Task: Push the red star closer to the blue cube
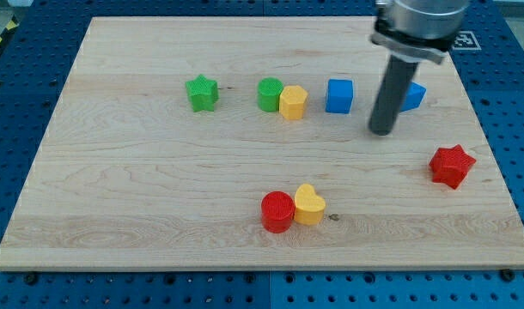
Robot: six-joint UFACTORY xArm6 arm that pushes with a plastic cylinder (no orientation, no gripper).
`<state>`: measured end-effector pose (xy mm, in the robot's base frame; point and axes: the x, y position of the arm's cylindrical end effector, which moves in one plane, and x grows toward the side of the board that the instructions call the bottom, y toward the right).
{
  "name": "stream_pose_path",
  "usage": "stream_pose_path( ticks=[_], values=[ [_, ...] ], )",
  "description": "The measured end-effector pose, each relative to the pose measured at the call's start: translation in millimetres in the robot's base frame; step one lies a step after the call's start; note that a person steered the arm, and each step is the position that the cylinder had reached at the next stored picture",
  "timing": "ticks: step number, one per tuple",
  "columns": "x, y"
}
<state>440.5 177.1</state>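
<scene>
The red star point(452, 165) lies near the board's right edge, below the middle. The blue cube point(338, 95) sits in the upper middle. My tip point(381, 131) rests on the board to the right of and a little below the blue cube, and up and to the left of the red star, touching neither. A second blue block point(414, 96) is partly hidden behind the rod; its shape is unclear.
A green star point(202, 93) sits at the upper left. A green cylinder point(270, 93) touches a yellow block point(293, 101) left of the blue cube. A red cylinder point(277, 211) and a yellow heart point(309, 204) touch near the bottom middle. The wooden board point(116, 215) ends at blue perforated table.
</scene>
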Motion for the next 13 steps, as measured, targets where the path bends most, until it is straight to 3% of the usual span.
stream_pose_path(
  ticks=[2,3,4,5,7,9,13],
  values=[
    [7.4,125.8],
    [24.4,167.0],
    [47.1,167.3],
    [99.7,160.0],
    [120.7,149.5],
    [103.8,99.7],
    [25.5,-14.4]
  ],
)
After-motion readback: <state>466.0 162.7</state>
